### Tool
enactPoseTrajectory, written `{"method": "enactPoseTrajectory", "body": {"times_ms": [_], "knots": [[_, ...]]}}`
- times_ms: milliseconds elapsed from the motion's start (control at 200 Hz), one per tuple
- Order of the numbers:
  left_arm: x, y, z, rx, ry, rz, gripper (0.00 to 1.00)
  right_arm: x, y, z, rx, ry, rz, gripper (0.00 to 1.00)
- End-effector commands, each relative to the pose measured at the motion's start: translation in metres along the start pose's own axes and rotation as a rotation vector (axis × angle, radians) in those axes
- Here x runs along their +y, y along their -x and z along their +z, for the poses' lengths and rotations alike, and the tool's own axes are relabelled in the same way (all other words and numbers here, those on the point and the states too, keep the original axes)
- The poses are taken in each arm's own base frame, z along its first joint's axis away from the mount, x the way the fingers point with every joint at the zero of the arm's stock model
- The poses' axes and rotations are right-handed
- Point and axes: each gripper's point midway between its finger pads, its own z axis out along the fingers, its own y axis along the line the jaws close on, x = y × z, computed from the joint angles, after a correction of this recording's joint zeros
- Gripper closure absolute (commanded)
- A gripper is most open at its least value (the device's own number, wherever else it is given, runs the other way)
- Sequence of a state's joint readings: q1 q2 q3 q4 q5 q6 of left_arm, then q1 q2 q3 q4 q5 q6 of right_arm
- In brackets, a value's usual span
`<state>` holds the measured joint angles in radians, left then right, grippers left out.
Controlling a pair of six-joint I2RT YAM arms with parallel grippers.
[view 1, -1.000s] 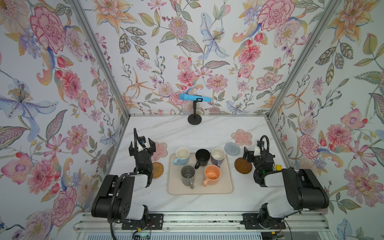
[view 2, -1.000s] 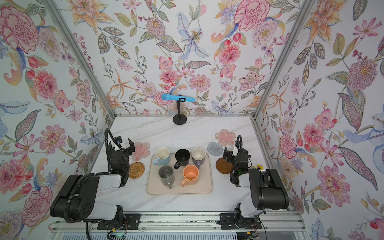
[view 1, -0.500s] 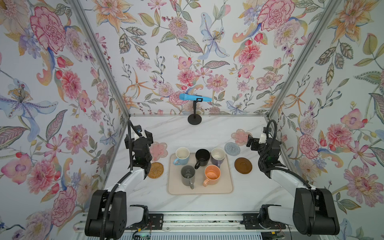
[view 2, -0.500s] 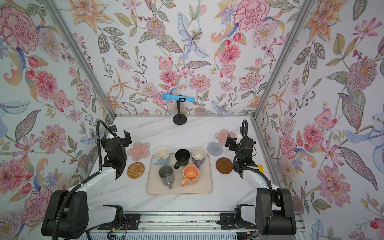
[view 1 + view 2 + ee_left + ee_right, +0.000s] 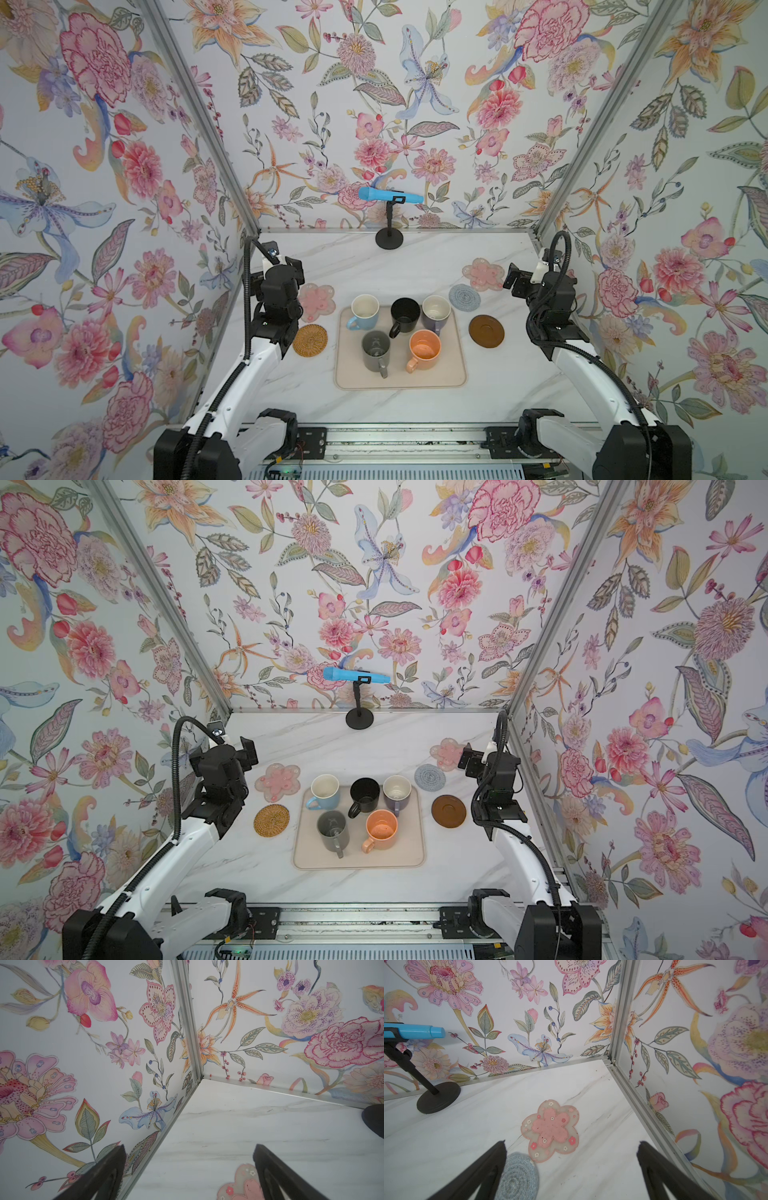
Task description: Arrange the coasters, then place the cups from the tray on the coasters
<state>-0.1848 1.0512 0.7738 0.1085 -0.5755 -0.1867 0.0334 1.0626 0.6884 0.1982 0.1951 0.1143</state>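
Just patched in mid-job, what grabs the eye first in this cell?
The floral wallpaper on all three walls hits first. Next, the beige tray at the table's centre carries five mugs, none on a coaster yet. Coasters flank it: the left pink flower coaster and rattan coaster on one side, the right pink flower coaster, grey-blue coaster and brown disc on the other, while the left gripper and right gripper stand open and empty.

5 cups (image 5: 405,316) on tray (image 5: 440,374); 2 coasters (image 5: 309,340) just L of it, 3 to R
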Motion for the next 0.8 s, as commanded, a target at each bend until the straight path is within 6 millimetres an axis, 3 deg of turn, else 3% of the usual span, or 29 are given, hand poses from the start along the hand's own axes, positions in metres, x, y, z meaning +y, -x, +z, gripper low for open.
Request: {"method": "enactPoseTrajectory", "body": {"times_ms": [0, 350, 490, 651, 791], "knots": [[-0.009, -0.017, -0.004, 0.109, -0.064, 0.007, 0.01, 0.001, -0.002, -0.007, 0.073, -0.002, 0.014, 0.01], [-0.028, -0.047, -0.013, 0.270, -0.171, -0.005, 0.01, 0.008, -0.002, -0.020, 0.129, 0.041, 0.033, 0.01], [-0.032, -0.063, -0.017, 0.316, -0.197, -0.004, 0.07, 0.008, -0.006, -0.023, 0.153, 0.044, 0.037, 0.01], [-0.038, -0.090, -0.016, 0.409, -0.201, -0.007, 0.09, 0.010, -0.010, -0.023, 0.175, 0.048, 0.045, 0.01], [-0.063, -0.128, -0.014, 0.550, -0.287, 0.029, 0.08, 0.012, -0.012, -0.023, 0.184, 0.056, 0.057, 0.01]]}}
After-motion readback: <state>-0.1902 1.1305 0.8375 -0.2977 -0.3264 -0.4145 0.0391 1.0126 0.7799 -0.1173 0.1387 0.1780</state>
